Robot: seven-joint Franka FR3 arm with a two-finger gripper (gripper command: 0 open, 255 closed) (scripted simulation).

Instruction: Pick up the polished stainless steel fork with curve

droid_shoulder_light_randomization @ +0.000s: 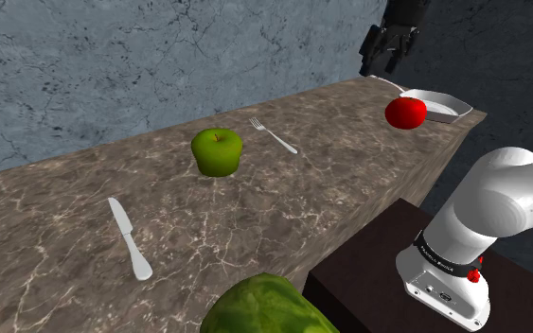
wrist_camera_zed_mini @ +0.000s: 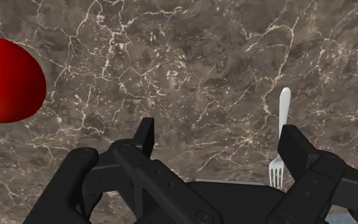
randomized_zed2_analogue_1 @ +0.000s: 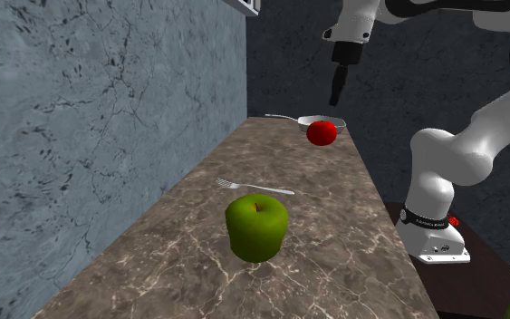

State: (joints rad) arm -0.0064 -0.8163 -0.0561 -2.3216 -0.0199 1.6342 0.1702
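- Counter (droid_shoulder_light_randomization: pixel 56 227): marble, against wall
- Gripper (droid_shoulder_light_randomization: pixel 380 64) high above tomato end, fingers wide, empty
- Apple (droid_shoulder_light_randomization: pixel 218 151) near fork, not touching
- Tomato (droid_shoulder_light_randomization: pixel 405 112) beside pan (droid_shoulder_light_randomization: pixel 441 97)
- Shoulder view: knife (droid_shoulder_light_randomization: pixel 128 238) beyond apple
- Fork (droid_shoulder_light_randomization: pixel 274 135) flat between apple and tomato, apart from both

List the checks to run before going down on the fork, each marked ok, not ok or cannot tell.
1. Fingers open: ok. The gripper has its fingers standing apart, holding nothing.
2. Fork clear of neighbours: ok. The fork lies flat on the counter, apart from the green apple and the red tomato.
3. Gripper centred on fork: not ok. In the wrist view the fork lies beside one finger, not between the two.
4. Height: not ok. The gripper hangs well above the counter, nearer the tomato.
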